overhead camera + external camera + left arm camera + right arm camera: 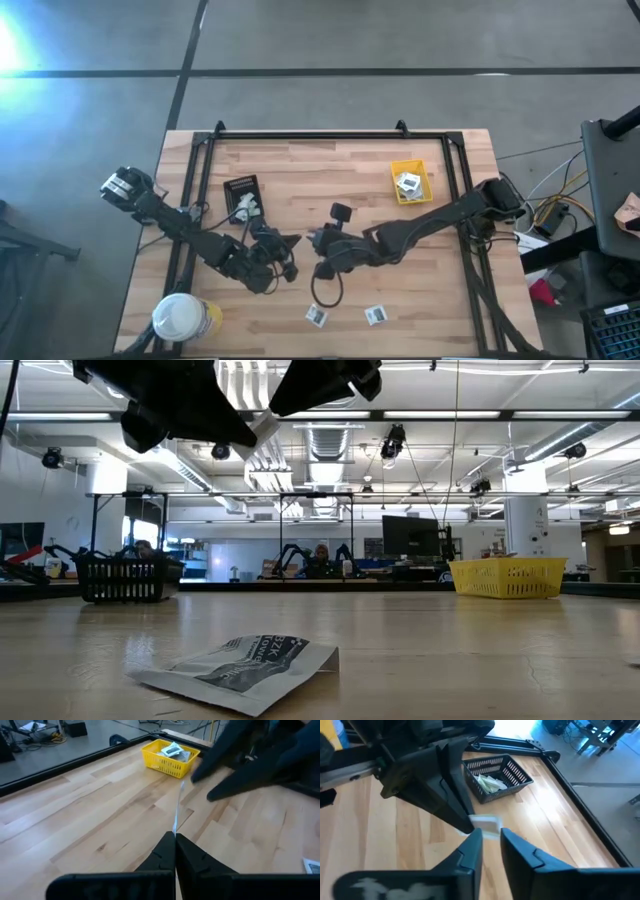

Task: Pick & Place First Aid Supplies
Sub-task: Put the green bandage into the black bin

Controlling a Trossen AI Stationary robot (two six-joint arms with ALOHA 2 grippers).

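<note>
Above the table's middle my two grippers meet tip to tip. My left gripper (290,244) (175,840) is shut on a small white packet (485,825), seen edge-on in the left wrist view (177,815). My right gripper (311,241) (490,836) faces it, its fingers apart, with the tips at the packet's other end. Two more packets (317,315) (375,315) lie flat near the front edge, and one of them lies close to the low camera (240,665). My left gripper pinches one edge of the white packet (175,831) between its two fingers. The fingers come from the table's left, slanting slightly down. The packet sticks out ahead of the fingertips, on edge and clear of the table. My right gripper: I cannot tell whether its fingertips (475,836) touch the packet.
A yellow bin (411,181) (167,757) holding packets stands at the back right. A black tray (241,196) (495,775) with pale strips sits at the back left. A white-lidded yellow tub (180,318) stands at the front left corner. A black frame (320,135) borders the table.
</note>
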